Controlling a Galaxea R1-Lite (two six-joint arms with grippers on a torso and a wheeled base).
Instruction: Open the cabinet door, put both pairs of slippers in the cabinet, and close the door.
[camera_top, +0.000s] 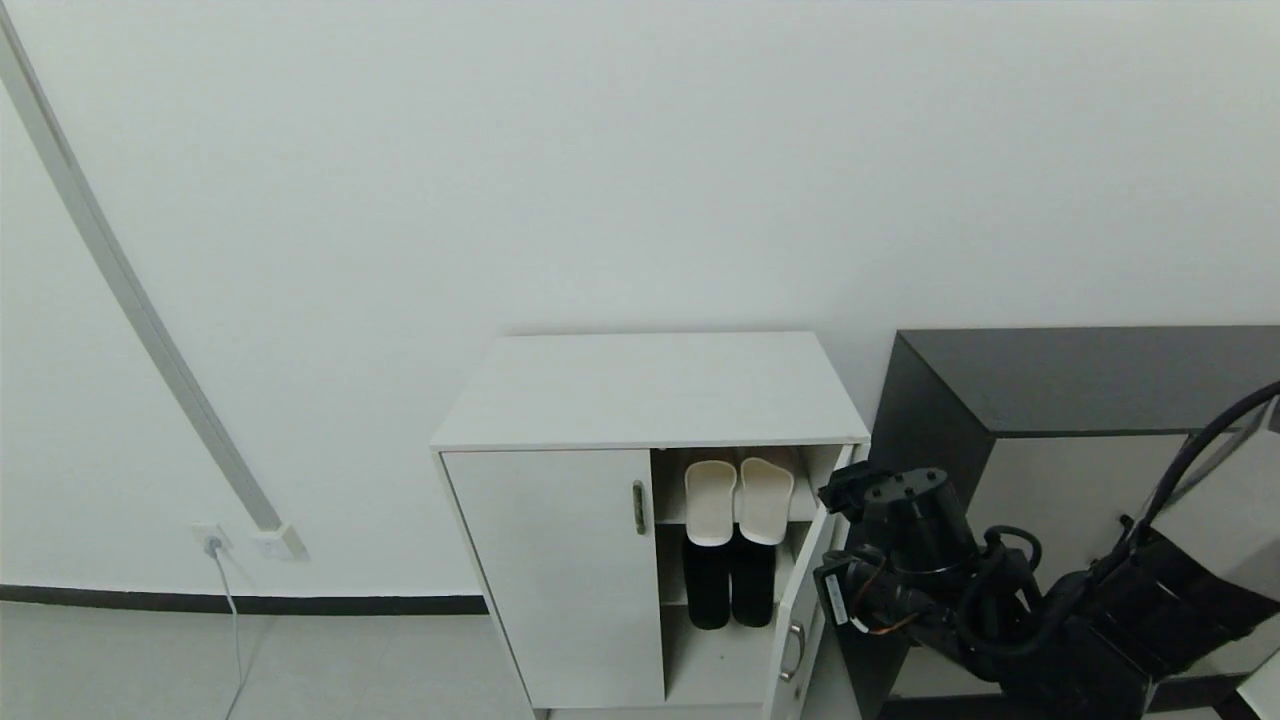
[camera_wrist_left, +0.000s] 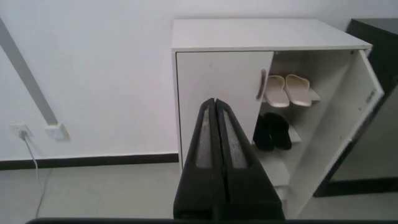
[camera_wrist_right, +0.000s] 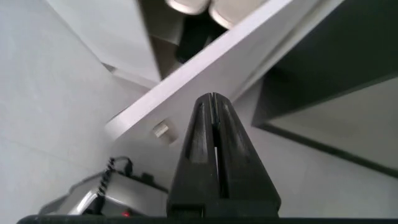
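Observation:
The white cabinet (camera_top: 650, 390) stands against the wall, its left door (camera_top: 555, 570) closed and its right door (camera_top: 808, 600) swung open. Inside, a cream pair of slippers (camera_top: 738, 500) lies on the upper shelf and a black pair (camera_top: 730, 585) on the shelf below. My right gripper (camera_top: 838, 492) is shut, with nothing in it. It sits at the outer side of the open door, tips against the door panel (camera_wrist_right: 249, 53). My left gripper (camera_wrist_left: 215, 102) is shut and holds nothing; it hangs in front of the closed left door (camera_wrist_left: 221, 93), well short of it.
A black cabinet (camera_top: 1080, 375) stands right beside the open door, leaving little room behind it. A wall socket with a cable (camera_top: 212, 542) and a slanted grey conduit (camera_top: 130, 290) are on the wall to the left. Bare floor lies in front.

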